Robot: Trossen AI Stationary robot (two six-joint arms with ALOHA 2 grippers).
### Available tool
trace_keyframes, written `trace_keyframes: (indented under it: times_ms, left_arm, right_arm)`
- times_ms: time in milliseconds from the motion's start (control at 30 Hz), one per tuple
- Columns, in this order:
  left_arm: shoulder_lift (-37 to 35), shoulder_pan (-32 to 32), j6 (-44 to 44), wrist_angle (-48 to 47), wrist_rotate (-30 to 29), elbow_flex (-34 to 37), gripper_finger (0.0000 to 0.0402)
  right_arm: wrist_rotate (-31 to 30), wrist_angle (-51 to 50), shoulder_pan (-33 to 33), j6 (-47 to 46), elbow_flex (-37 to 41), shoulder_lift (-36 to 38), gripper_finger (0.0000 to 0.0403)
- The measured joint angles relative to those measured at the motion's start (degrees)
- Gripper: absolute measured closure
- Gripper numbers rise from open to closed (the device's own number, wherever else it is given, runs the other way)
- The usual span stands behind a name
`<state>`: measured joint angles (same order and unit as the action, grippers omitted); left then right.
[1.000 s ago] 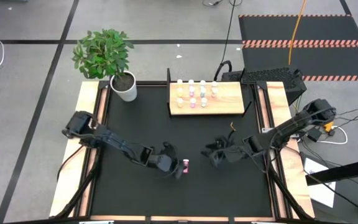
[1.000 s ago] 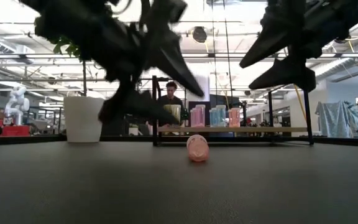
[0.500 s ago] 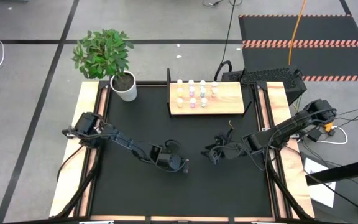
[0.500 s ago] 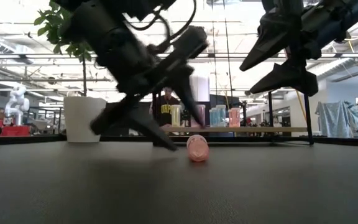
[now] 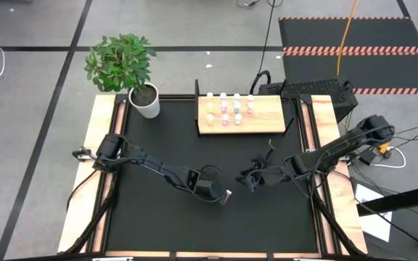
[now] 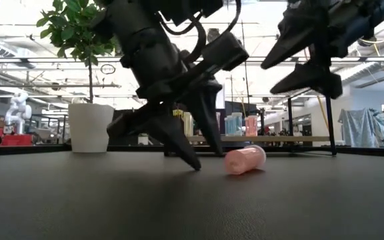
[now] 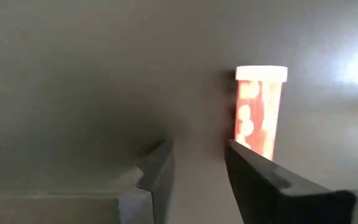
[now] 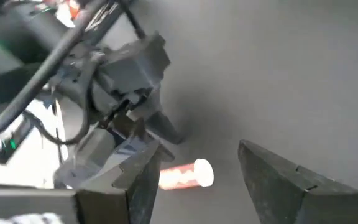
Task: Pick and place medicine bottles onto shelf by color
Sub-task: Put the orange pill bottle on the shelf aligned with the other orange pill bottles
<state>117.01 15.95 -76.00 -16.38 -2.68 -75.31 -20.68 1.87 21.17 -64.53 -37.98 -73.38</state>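
A: Lying flat on black table (image 5: pixel 151 145), pink bottle (image 6: pixel 245 160), just at 3 o'clock of left gripper (image 6: pixel 199 159)?
B: Yes. Narrowly parted, gripping nothing. Right gripper (image 5: pixel 248 179) parted wide, empty, at 3 o'clock.

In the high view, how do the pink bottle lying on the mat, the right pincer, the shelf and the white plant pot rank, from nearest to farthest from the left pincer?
1. Pink bottle, lying just beside the left pincer.
2. Right pincer, to its right above the mat.
3. Shelf, at the table's far edge.
4. White plant pot, at the far left corner.
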Motion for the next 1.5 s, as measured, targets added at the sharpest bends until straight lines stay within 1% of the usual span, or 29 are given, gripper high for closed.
trace_keyframes:
  times_ms: [67, 167, 233, 333, 400, 433, 533, 567, 633, 700, 800, 900, 1000, 1100, 1133, 1233, 1300, 1400, 1500]
  left_arm:
    - [0.07, 0.21, 0.4, 1.08, 0.62, 0.05, 0.0263]
    - [-0.93, 0.94, 0.41, 3.11, 0.9, 0.07, 0.0266]
    - [-1.16, 1.54, 3.24, 5.31, -1.62, -0.73, 0.0266]
    - [-1.1, 2.79, 10.1, 3.38, -7.84, -2.41, 0.0266]
    - [-1.08, 3.39, 11.72, 1.2, -11.41, -3.58, 0.0266]
    - [-1.11, 3.44, 10.52, -1.48, -12.16, -4.27, 0.0266]
    - [-0.91, 3.26, 3.72, -11.69, -11.77, -8.1, 0.0266]
    - [-0.91, 3.25, 2.67, -13.89, -11.56, -9.64, 0.0266]
    - [-1.13, 3.4, 3.65, -14.65, -12.04, -11.87, 0.0266]
    - [-1.14, 4.08, 5.37, -15.04, -13.7, -13.27, 0.0266]
    - [-1.07, 4.78, 4.89, -14.51, -15.01, -14.99, 0.0266]
    - [-0.4, 5.27, 5.25, -12.4, -15.48, -15.33, 0.0266]
    - [0.82, 5.96, 7.99, -11.93, -15.82, -15.09, 0.0266]
    - [1.58, 6.77, 8.11, -10.87, -16.82, -15.14, 0.0266]
    - [2.37, 6.84, 8.42, -9.24, -17.18, -15.22, 0.0266]
    - [4.68, 6.76, 8.31, -6.72, -17.17, -15.04, 0.0266]
    - [6.15, 6.69, 8.29, -2.64, -17.12, -15.05, 0.0266]
    - [7.24, 6.7, 5.61, -0.5, -16.29, -15.1, 0.0266]
    - [7.57, 6.56, 5.55, -1.81, -14.31, -15.05, 0.0266]
  right_arm:
    - [0.04, -0.89, 0.04, 5.06, 0.0, 1.95, 0.0195]
    - [0.04, -0.48, -0.09, 17.27, 0.0, 6.08, 0.0195]
    - [0.11, -0.41, -0.61, 25.4, -0.02, 9.0, 0.0195]
    - [0.17, -0.77, -2.2, 33.06, -0.02, 13.03, 0.0195]
    - [1.72, -1.5, -3.63, 37.55, -0.02, 15.63, 0.0195]
    - [2.87, -2.05, -4.28, 39.53, -0.05, 16.84, 0.0195]
    - [5.36, -5.68, -5.52, 43.67, -0.06, 20.23, 0.0195]
    - [6.37, -6.59, -5.8, 45.91, -0.06, 21.25, 0.0195]
    - [8.86, -9.2, -5.88, 53.35, -0.04, 22.86, 0.0195]
    - [10.36, -11.14, -5.83, 60.22, -0.04, 23.72, 0.0195]
    - [10.35, -13.15, -5.84, 66.09, 0.0, 24.06, 0.0195]
    - [10.36, -15.23, -5.84, 68.79, 0.02, 24.03, 0.0195]
    - [10.36, -14.95, -5.84, 68.92, 1.17, 24.1, 0.0195]
    - [10.36, -15.07, -5.84, 69.05, 2.75, 24.05, 0.0195]
    - [10.33, -14.88, -5.84, 68.91, 3.4, 24.07, 0.0195]
    - [10.4, -15.37, -5.82, 67.81, 5.33, 24.12, 0.0195]
    - [10.46, -15.1, -5.8, 66.41, 6.35, 24.22, 0.0195]
    - [10.51, -15.38, -5.71, 63.91, 7.1, 24.48, 0.0195]
    - [12.03, -16.03, -5.68, 61.66, 7.28, 24.97, 0.0195]
